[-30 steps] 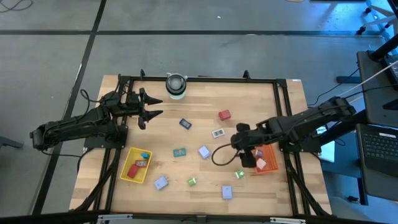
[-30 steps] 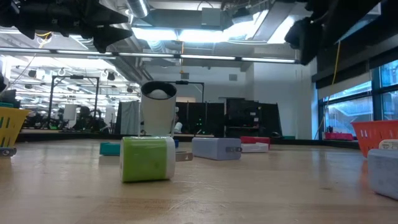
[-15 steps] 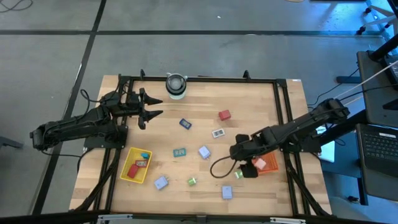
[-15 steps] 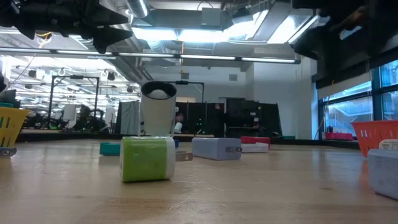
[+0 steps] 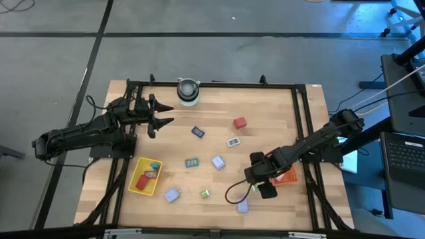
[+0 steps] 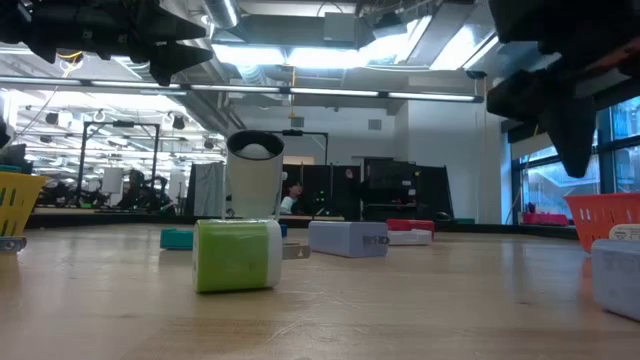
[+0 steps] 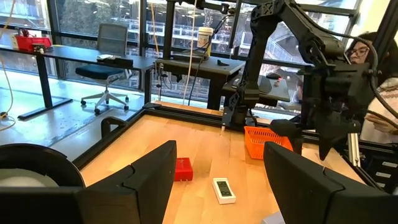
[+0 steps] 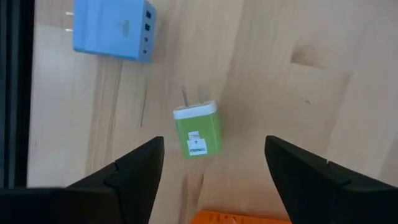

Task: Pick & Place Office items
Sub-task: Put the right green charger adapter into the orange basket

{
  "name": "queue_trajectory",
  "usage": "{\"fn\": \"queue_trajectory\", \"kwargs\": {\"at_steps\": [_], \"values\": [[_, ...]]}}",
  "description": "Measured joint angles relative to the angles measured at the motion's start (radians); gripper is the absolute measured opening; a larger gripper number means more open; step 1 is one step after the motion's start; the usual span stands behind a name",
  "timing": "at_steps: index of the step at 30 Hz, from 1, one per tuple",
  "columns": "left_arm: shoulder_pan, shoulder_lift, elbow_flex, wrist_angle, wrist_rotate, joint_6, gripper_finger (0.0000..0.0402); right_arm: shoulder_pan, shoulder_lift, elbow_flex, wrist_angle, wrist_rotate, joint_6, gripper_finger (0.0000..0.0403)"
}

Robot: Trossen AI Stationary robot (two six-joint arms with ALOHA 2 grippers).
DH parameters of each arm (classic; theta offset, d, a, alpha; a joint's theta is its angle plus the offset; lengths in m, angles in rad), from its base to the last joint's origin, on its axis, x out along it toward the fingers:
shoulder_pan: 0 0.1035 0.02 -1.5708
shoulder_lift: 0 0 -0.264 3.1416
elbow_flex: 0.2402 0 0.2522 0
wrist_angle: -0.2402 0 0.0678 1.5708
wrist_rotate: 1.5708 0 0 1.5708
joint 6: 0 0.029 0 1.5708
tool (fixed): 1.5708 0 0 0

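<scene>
The small bright green plug block with two metal prongs [image 8: 198, 134] lies flat on the bare wooden tabletop [image 5: 265, 106] near its right edge, just beside the orange-red mesh tray [image 5: 287, 176]; the right gripper [image 5: 259, 185] hovers directly above it with fingers spread wide and nothing between them; a light blue charger block [image 8: 112, 31] lies near it, apart; the left gripper [image 5: 163, 114] waits by the tabletop's left edge near the far corner, fingers parted and empty, beside the grey-white cylinder [image 5: 188, 91].
</scene>
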Motion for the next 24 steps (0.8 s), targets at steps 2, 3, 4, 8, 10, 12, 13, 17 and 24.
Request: {"fn": "queue_trajectory", "kwargs": {"at_steps": [2, 3, 4, 8, 10, 12, 13, 17, 24], "values": [[0.0, 0.0, 0.0, 0.0, 0.0, 0.0, 0.0237, 0.016, 0.021, 0.0, 0.003, 0.0, 0.0, 0.0279], [0.0, 0.0, 0.0, 0.0, 0.001, 0.0, 0.0237, 0.025, 0.033, 0.0, 0.006, 0.0, 0.0, 0.0279], [0.0, 0.0, 0.0, 0.0, 0.001, 0.0, 0.0237, 0.033, 0.045, 0.0, 0.013, 0.0, 0.0, 0.0278], [0.0, 0.0, 0.0, 0.0, 0.001, 0.0, 0.0237, 0.059, 0.094, 0.0, 0.038, 0.0, -0.001, 0.0278], [0.0, 0.0, 0.0, 0.0, 0.001, 0.0, 0.0237, 0.066, 0.112, 0.0, 0.05, 0.002, -0.001, 0.0278], [0.0, 0.0, 0.0, 0.0, 0.001, 0.0, 0.0237, 0.07, 0.122, 0.0, 0.052, 0.026, -0.001, 0.0278], [0.0, 0.0, 0.0, 0.0, 0.001, 0.0, 0.0237, 0.069, 0.127, 0.0, 0.056, 0.033, 0.0, 0.0278], [0.0, 0.0, 0.0, -0.007, 0.001, 0.0, 0.0237, 0.069, 0.15, 0.0, 0.065, 0.064, 0.0, 0.0278], [0.0, 0.0, 0.0, -0.008, 0.001, 0.0, 0.0237, 0.069, 0.184, -0.001, 0.069, 0.077, -0.004, 0.0278]]}}
